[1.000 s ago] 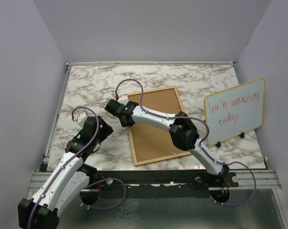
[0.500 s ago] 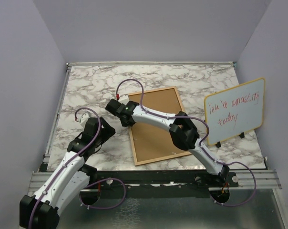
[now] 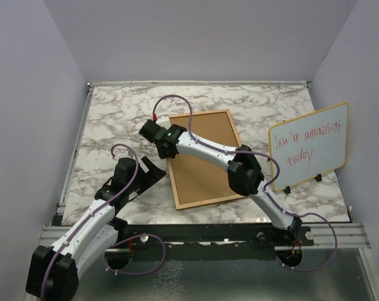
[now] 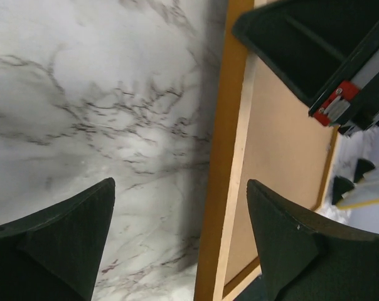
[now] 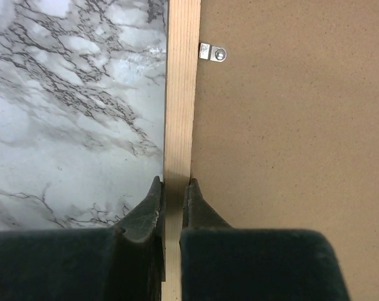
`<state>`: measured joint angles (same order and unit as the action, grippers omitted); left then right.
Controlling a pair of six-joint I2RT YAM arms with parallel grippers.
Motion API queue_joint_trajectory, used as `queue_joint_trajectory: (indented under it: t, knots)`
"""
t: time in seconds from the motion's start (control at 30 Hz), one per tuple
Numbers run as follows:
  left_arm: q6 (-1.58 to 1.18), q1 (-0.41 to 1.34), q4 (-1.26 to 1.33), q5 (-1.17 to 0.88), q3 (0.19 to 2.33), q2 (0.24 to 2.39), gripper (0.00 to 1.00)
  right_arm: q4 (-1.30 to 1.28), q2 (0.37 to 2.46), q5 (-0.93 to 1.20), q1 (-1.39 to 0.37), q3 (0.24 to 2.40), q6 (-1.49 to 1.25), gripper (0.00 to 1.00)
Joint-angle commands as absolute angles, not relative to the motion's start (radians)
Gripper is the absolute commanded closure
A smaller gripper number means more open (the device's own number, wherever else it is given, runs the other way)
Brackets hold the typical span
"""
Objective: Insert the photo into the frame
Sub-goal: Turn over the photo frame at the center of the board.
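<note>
The frame [image 3: 205, 164] lies back up on the marble table, its orange-brown wooden rim around a brown board. My right gripper [image 3: 165, 145] is shut on the frame's left rim [image 5: 180, 113], one finger on each side of the rim, and lifts that edge a little. My left gripper [image 3: 153, 172] is open and empty just left of the frame's lower left part, its jaws pointing at the rim [image 4: 224, 188] without touching. The photo is not visible in any view.
A yellow-rimmed whiteboard [image 3: 309, 147] with red handwriting stands at the right edge of the table. A small metal clip [image 5: 213, 52] sits on the frame's back board. Grey walls enclose the table on three sides.
My left gripper has moved right and forward to the frame's left edge. My right gripper has moved slightly up with the rim, shifting the frame.
</note>
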<state>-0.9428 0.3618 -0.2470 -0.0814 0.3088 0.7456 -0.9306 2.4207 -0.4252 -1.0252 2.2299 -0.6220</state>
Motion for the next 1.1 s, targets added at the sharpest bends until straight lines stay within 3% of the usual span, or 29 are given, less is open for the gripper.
queue_joint_trajectory:
  t: [0.0,0.2,0.47,0.8,1.07]
  knots:
    - [-0.947,0.359,-0.038,-0.279,0.285,0.775,0.13,-0.895,2.309,-0.401,-1.016,2.261,-0.592,1.00]
    - [-1.017,0.359,0.140,-0.385,0.252,0.790,0.08,-0.884,2.263,-0.358,-1.015,2.239,-0.606,0.99]
    - [-1.075,0.359,0.239,-0.412,0.212,0.823,0.12,-0.867,2.231,-0.312,-1.011,2.230,-0.611,0.99]
    - [-1.129,0.360,0.296,-0.409,0.251,0.930,0.35,-0.860,2.210,-0.262,-1.009,2.226,-0.622,0.99]
    - [-1.084,0.360,0.252,-0.385,0.304,0.944,0.68,-0.845,2.182,-0.259,-1.001,2.207,-0.635,0.99]
